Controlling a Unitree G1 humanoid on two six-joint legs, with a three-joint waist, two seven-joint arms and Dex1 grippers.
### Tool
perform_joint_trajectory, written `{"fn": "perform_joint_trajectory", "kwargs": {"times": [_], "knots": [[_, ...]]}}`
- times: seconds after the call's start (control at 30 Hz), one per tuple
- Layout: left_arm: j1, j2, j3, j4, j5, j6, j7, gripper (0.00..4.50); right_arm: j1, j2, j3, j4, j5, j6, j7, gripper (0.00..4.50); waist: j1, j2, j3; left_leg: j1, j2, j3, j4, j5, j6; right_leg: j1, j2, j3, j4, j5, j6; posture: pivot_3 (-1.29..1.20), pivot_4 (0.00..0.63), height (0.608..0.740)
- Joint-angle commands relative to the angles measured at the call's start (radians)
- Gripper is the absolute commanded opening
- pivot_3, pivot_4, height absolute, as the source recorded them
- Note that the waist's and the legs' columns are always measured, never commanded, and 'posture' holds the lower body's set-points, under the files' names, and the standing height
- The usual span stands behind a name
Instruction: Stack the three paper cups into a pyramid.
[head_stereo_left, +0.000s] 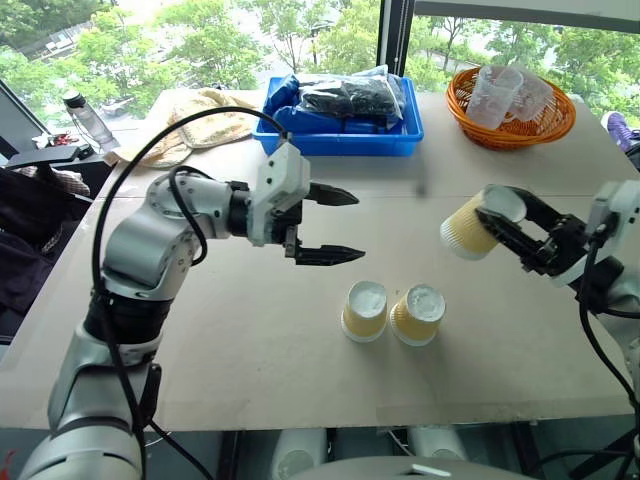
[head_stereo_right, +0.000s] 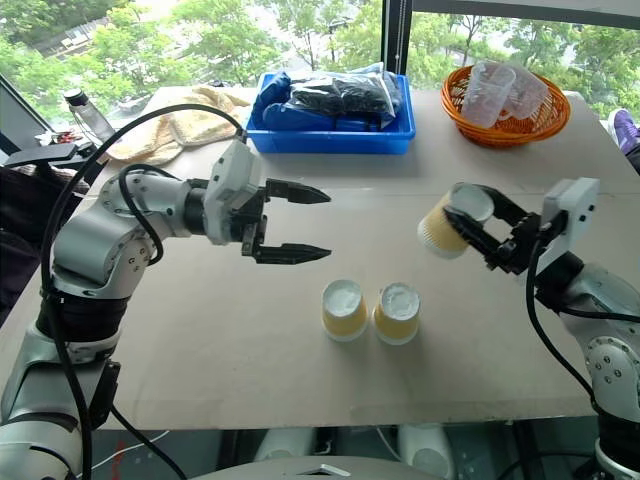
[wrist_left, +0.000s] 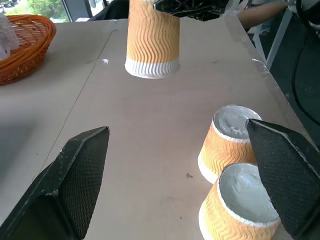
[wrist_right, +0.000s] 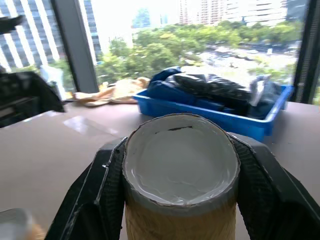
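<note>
Gripping third paper cup (head_stereo_left: 468, 229) in my right claw (head_stereo_left: 497, 226) | left claw (head_stereo_left: 336, 224) spread | two cups (head_stereo_left: 391, 312) touching, below on tabletop (head_stereo_left: 240, 340)

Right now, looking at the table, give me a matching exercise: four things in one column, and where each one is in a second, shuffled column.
Things:
1. third paper cup
2. two paper cups
3. clear plastic cups
4. black bags

Places:
A. in the orange basket
B. upside down side by side on the table
C. in the blue tray
D. held off the table in the right gripper

Pairs: 1-D, 2-B, 3-A, 4-C
</note>
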Motion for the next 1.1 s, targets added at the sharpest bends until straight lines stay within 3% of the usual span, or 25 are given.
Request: {"fn": "perform_joint_trajectory", "kwargs": {"times": [0.03,0.27,0.9,1.07,1.1], "knots": [[0.016,0.021,0.047,-0.033,-0.018,-0.031,-0.025,4.5,-0.031,-0.037,0.027,-0.062,0.093,0.05,0.05,2.21,0.002,0.0,0.0,0.0,0.0,0.0,0.0,0.0,0.0,0.0,0.0,0.0,0.0,0.0,0.0,0.0,0.15,0.733],[0.071,0.064,0.095,-0.112,-0.115,0.042,-0.065,4.5,-0.042,-0.081,0.103,-0.112,0.111,0.074,0.124,2.21,0.005,-0.003,0.001,-0.002,0.0,0.0,0.001,0.0,0.0,-0.001,-0.001,0.0,-0.001,0.0,0.0,0.0,0.15,0.733],[0.105,0.119,0.098,-0.134,-0.133,0.043,-0.12,4.5,-0.035,-0.06,0.245,-0.091,-0.09,-0.012,0.212,2.21,0.004,-0.003,0.001,-0.001,-0.001,0.0,0.001,0.0,0.0,0.0,-0.001,-0.001,0.0,0.0,0.0,0.0,0.15,0.733],[0.114,0.124,0.107,-0.137,-0.135,0.041,-0.124,4.5,-0.05,-0.054,0.244,-0.089,-0.091,-0.008,0.205,4.44,0.004,-0.003,0.001,-0.001,-0.001,0.0,0.001,0.0,0.0,0.0,-0.001,-0.001,0.0,0.0,0.0,0.0,0.15,0.733],[0.117,0.124,0.111,-0.138,-0.138,0.042,-0.124,4.5,-0.052,-0.053,0.24,-0.091,-0.089,-0.008,0.203,4.48,0.004,-0.003,0.001,-0.001,-0.001,0.0,0.001,0.0,0.0,-0.001,-0.001,-0.001,0.0,0.0,0.0,0.0,0.15,0.733]]}}
